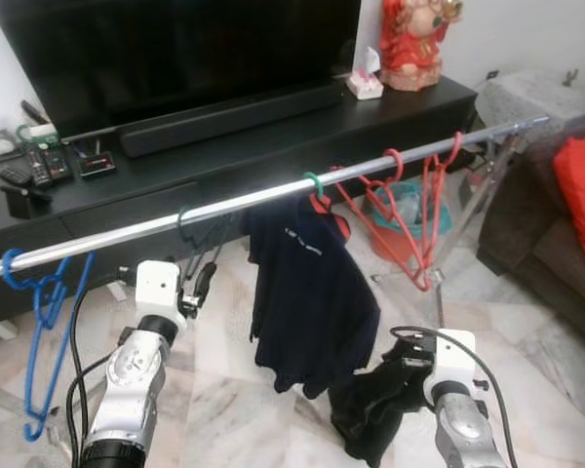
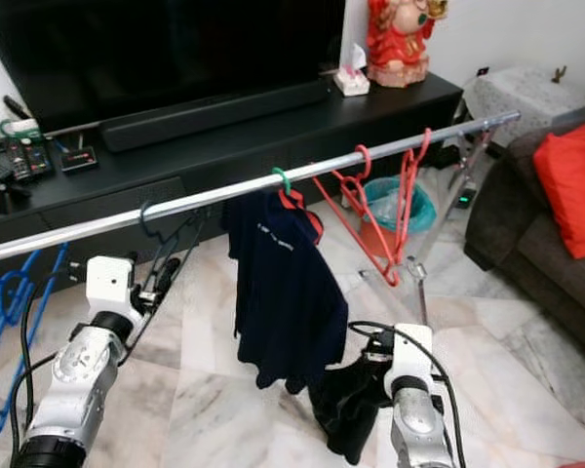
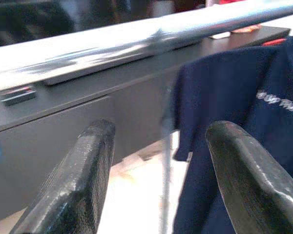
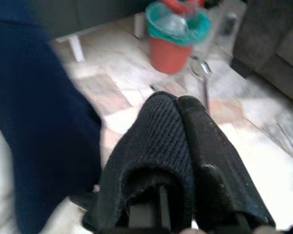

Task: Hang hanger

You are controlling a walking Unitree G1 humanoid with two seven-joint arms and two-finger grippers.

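Navy shirt (image 1: 307, 292) hangs between open left hand (image 1: 197, 283) and right hand (image 1: 402, 366) gripping black cloth (image 1: 370, 409).

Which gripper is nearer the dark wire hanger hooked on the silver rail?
Left. The left gripper sits open just below the dark wire hanger, its fingers at the hanger's lower end. The right gripper is low, past the navy shirt, shut on a black knit garment.

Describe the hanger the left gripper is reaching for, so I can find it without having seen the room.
Find the silver rail running across in front of the black TV cabinet. Left of the navy shirt hangs a dark hanger, with the left gripper open just below it. Unlike the blue hanger at the rail's left end and the red hangers to the right, it is thin, dark and bare.
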